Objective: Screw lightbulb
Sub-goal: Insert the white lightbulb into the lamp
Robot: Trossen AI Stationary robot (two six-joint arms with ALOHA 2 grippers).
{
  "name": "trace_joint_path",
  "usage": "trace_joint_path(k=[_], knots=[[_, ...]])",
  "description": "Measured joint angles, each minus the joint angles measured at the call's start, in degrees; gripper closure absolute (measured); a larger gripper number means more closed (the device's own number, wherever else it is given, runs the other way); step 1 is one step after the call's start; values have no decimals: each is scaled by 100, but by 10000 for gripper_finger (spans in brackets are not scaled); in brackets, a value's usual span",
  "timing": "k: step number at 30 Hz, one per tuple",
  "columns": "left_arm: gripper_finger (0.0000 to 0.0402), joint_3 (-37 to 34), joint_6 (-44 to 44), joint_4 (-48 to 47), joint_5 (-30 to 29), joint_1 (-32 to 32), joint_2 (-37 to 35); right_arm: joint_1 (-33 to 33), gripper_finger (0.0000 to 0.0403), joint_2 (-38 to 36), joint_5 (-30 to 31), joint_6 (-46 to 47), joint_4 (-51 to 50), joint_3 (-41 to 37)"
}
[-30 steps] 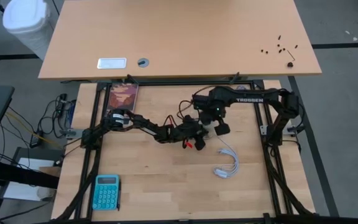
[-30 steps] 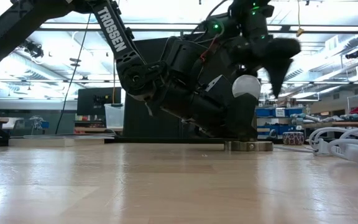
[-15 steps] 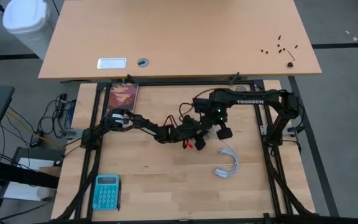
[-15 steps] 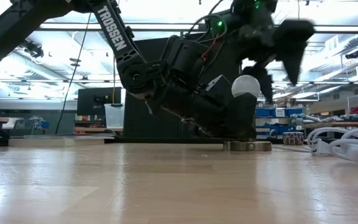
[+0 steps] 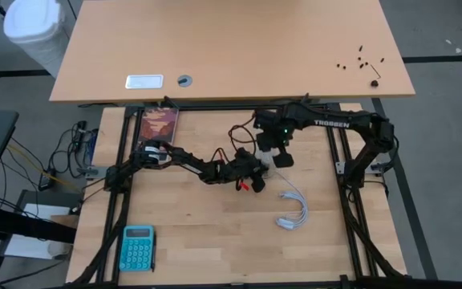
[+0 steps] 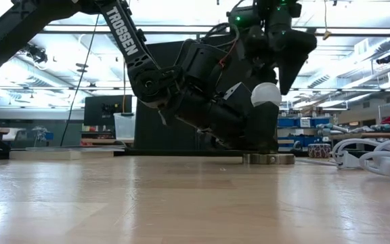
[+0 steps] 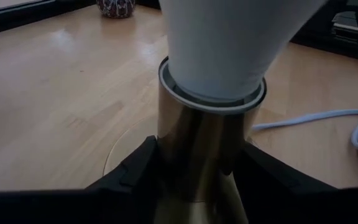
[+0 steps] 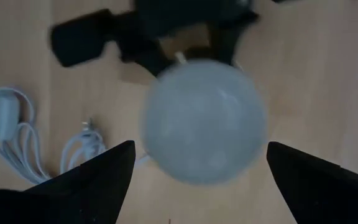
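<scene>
The white lightbulb [image 6: 266, 93] stands upright in a brass socket [image 7: 201, 155], whose round base disc [image 6: 268, 158] rests on the table. In the left wrist view the lightbulb [image 7: 222, 43] tapers down into the socket's collar. My left gripper [image 5: 251, 168] reaches in from the table's left and is shut on the socket. My right gripper [image 6: 286, 61] hangs open above the bulb and points down. In its wrist view the frosted dome [image 8: 204, 121] shows between its two fingers [image 8: 98, 180], apart from both. My left gripper pinches the socket's brass barrel [image 7: 197, 174] between its two fingers, just below the bulb's white collar. The fingers come from the table's left, slanting slightly down, and lie across the barrel. The socket stands upright with its base disc [image 7: 114, 168] on the table.
A coiled white cable [image 5: 293, 210] lies on the table near-right of the socket, also in the low view [image 6: 378, 159]. A teal calculator [image 5: 137, 247] sits at the near left, and a flat printed box [image 5: 159, 124] at the far left. Bare wood lies in front.
My right gripper has swung a little toward the table's right edge, then back toward the far edge. It now hangs over the bulb, slightly higher and tipped more steeply down. It has stayed open. The bulb, the socket and my left gripper have kept still.
</scene>
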Motion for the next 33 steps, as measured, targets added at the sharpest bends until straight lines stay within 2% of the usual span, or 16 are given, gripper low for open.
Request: trace_joint_path(k=[9, 12, 17, 19, 22, 24, 29, 33], knots=[[223, 0, 30, 1, -12, -10, 4, 414, 30, 59, 195, -188, 135, 0], [224, 4, 28, 2, -31, -13, 9, 403, 30, 59, 187, -11, -286, 6], [224, 0, 0, 3, -162, 25, 9, 440, 31, 9, -223, 249, -1036, 0], [224, 0, -4, 2, -185, 28, 9, 490, 30, -75, -175, 321, -1148, 0], [224, 0, 2, 2, -180, 28, 11, 479, 31, -182, 361, 224, -896, 0], [224, -1, 4, 2, -130, 32, 11, 299, 30, -190, 482, 159, -489, 0], [224, -2, 25, 11, -31, 17, 9, -63, 30, -123, 208, 1, 266, 0], [224, -1, 37, 20, 18, 17, 11, -12, 30, -3, 95, -307, 370, 0]])
